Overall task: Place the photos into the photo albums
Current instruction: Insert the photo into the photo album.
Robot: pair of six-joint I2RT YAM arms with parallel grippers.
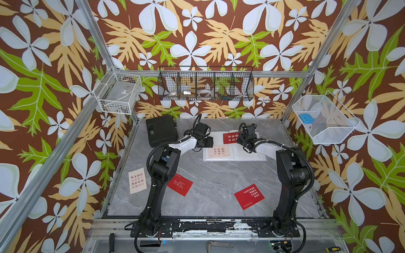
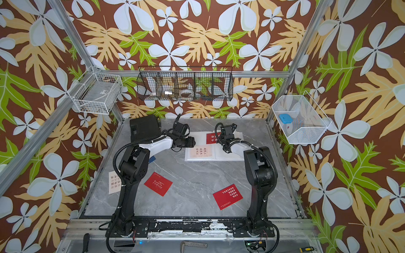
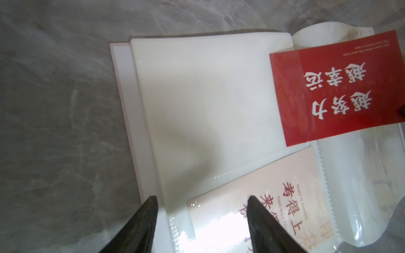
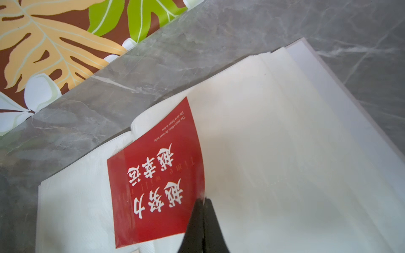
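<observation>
The photo album (image 1: 247, 154) (image 2: 228, 154) lies open at the back middle of the table, showing white pages (image 3: 208, 98) (image 4: 285, 153). A cream photo (image 1: 218, 151) (image 3: 274, 197) sits under the glossy sleeve of its left page. My left gripper (image 3: 202, 198) (image 1: 210, 142) hovers open over that page, nothing between its fingers. My right gripper (image 4: 203, 199) (image 1: 241, 141) is shut on the edge of a red photo (image 4: 153, 175) (image 3: 335, 92) (image 1: 230, 138), which lies across the album's spine at the far end. Loose on the table lie a cream photo (image 1: 137, 180) and two red photos (image 1: 180, 183) (image 1: 249, 196).
A black plastic case (image 1: 161, 130) stands at the back left, close to the left arm. Wire baskets (image 1: 206, 86) hang on the walls above the table. Hand tools (image 1: 219, 244) lie along the front rail.
</observation>
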